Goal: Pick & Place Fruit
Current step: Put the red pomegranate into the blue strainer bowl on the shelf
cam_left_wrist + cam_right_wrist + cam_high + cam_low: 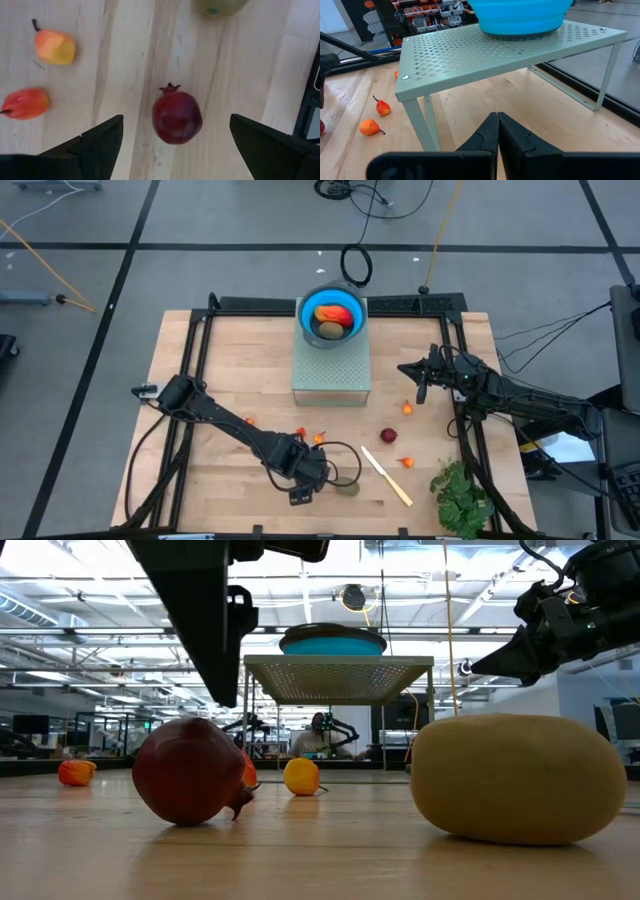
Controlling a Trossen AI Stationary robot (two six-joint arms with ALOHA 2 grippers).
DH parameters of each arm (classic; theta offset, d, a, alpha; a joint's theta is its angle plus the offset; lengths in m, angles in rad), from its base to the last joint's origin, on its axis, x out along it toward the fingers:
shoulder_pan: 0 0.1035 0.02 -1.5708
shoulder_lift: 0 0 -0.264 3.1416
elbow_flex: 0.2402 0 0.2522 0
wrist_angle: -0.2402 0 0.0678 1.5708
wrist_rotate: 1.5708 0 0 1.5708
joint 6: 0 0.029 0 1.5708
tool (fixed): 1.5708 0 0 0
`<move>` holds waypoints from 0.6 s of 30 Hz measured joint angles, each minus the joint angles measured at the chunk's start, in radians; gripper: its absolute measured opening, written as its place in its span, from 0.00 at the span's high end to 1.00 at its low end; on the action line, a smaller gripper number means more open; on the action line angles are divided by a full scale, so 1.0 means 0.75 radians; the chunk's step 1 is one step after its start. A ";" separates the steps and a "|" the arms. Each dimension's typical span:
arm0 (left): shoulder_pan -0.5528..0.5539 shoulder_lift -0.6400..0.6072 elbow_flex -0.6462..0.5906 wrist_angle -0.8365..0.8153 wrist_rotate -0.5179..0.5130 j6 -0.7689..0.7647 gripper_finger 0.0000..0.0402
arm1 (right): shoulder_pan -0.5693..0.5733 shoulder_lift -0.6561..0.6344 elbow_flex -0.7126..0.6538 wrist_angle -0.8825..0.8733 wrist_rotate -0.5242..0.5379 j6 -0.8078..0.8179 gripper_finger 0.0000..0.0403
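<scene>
The left gripper [175, 145] hangs over a dark red pomegranate [177, 116], fingers spread wide around it; the right gripper [497, 131], fingers pressed together, waits beside the perforated stand [490, 47]

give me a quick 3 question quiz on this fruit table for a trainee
1. True or false: the left gripper is shut on the dark red fruit.
2. What does the blue bowl stand on? A) the bare table B) the perforated green stand C) the leafy bunch
3. Fill in: the right gripper is ____.

Key
1. False: its fingers stand open on either side of the fruit, which lies on the table.
2. B
3. shut, holding nothing, by the stand.
</scene>
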 joint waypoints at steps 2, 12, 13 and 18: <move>0.000 0.000 0.000 0.001 0.005 0.005 0.09 | 0.000 0.000 0.000 0.000 0.000 0.000 1.00; -0.001 0.011 -0.016 0.068 0.012 0.041 0.09 | 0.000 0.000 0.000 0.000 0.000 0.000 1.00; -0.001 0.014 -0.030 0.066 0.031 0.040 0.09 | 0.000 0.000 0.000 0.000 0.000 0.000 1.00; -0.002 0.033 -0.094 0.097 0.100 0.027 0.09 | 0.000 0.000 0.000 0.016 0.000 0.000 1.00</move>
